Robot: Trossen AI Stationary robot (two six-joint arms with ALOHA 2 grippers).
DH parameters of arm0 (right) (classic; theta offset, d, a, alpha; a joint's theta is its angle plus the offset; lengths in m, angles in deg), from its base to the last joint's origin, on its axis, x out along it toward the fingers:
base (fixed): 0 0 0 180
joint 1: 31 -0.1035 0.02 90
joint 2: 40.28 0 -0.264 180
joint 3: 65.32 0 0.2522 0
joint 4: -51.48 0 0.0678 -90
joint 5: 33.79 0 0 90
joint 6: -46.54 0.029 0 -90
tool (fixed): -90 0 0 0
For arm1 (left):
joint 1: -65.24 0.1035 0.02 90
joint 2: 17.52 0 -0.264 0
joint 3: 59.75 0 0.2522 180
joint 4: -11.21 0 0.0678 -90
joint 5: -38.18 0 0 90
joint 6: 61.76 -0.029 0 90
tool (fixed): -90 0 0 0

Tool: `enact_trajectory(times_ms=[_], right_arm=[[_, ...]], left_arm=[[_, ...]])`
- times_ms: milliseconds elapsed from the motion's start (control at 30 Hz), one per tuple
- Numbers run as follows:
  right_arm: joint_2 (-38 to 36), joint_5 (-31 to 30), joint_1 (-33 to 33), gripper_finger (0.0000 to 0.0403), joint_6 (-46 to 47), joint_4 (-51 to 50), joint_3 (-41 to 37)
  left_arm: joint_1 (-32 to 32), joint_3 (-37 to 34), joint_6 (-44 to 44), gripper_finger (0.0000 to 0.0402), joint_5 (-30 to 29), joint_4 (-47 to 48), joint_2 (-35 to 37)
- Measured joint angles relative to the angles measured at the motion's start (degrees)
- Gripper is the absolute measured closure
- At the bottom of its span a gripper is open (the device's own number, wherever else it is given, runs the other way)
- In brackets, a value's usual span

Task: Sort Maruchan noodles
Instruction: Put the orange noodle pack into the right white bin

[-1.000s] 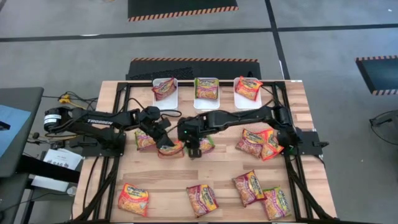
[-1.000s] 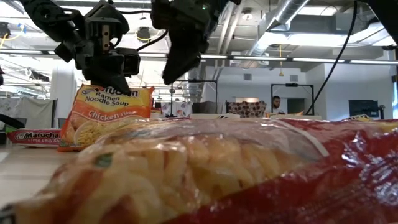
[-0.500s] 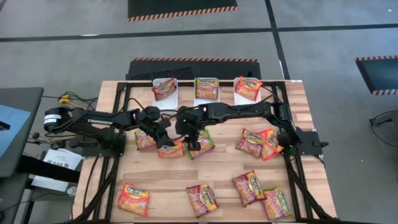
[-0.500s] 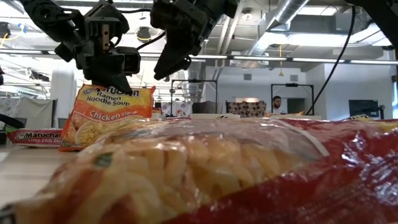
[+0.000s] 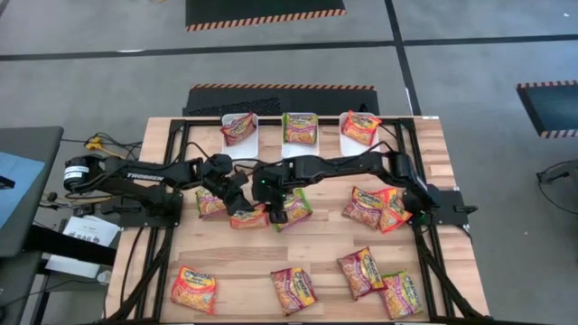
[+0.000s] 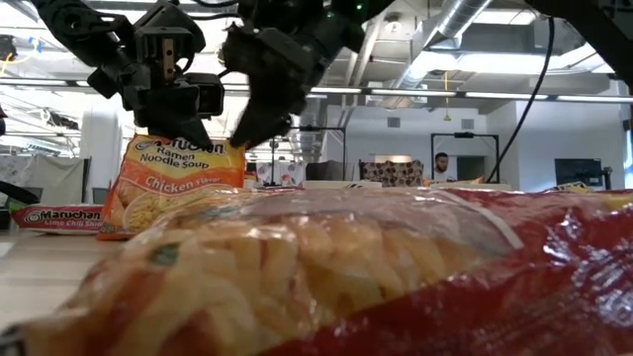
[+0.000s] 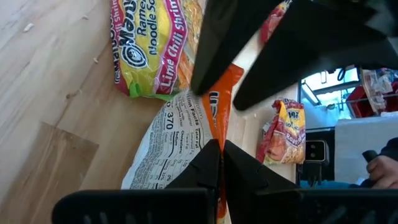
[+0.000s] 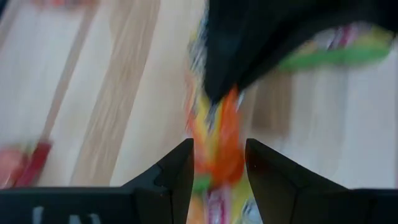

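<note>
My left gripper [image 5: 239, 209] is shut on an orange-edged Chicken Flavor noodle packet [image 6: 173, 183], left of the table's middle. My right gripper [image 5: 269, 197] reaches across from the right and is open at the packet's top edge; in the right wrist view its fingers stand on either side of the packet's orange edge [image 8: 227, 140]. A green-edged packet [image 5: 293, 208] lies flat just right of both grippers. Another packet [image 5: 210, 203] lies under the left arm. My left gripper pinches the packet's orange top edge [image 7: 222, 124] between its two shut fingers, slanting down from the table's left. The packet stands upright below the fingers, its printed face toward the near edge. My right gripper: whether its fingers [image 6: 244, 136] touch the packet's top corner, I cannot tell.
Three white bins [image 5: 224, 120] stand along the far edge, each with a packet in it. Loose packets lie at the right [image 5: 375, 208] and along the near edge [image 5: 196, 289], [image 5: 293, 289], [image 5: 361, 271]. One packet [image 6: 396, 287] fills the low view's foreground.
My right gripper has left the green-edged packet, gone toward the table's left and far edges and come down at the top edge of the packet held by my left gripper, tipping steeper. The green packet now shows uncovered. My left gripper and its packet have kept still.
</note>
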Motion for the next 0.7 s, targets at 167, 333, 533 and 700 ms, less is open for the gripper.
enact_trajectory(times_ms=[167,333,533,700], right_arm=[[-0.04,0.17,-0.03,0.0234,0.32,2.32,-0.04],[-0.04,0.14,0.08,0.0234,1.19,2.48,-0.04],[-0.04,-1.26,0.08,0.0235,3.95,2.7,0.01],[-0.04,-1.23,0.08,0.0238,4.98,2.63,0.01]], left_arm=[[0.0,0.0,0.02,0.0401,-0.16,-0.05,0.0],[0.0,0.0,0.0,0.0401,-0.42,-0.29,0.0],[0.0,0.0,-0.04,0.0401,-0.82,-0.97,0.0],[0.0,0.0,-0.07,0.0401,-1.08,-1.56,0.0]])
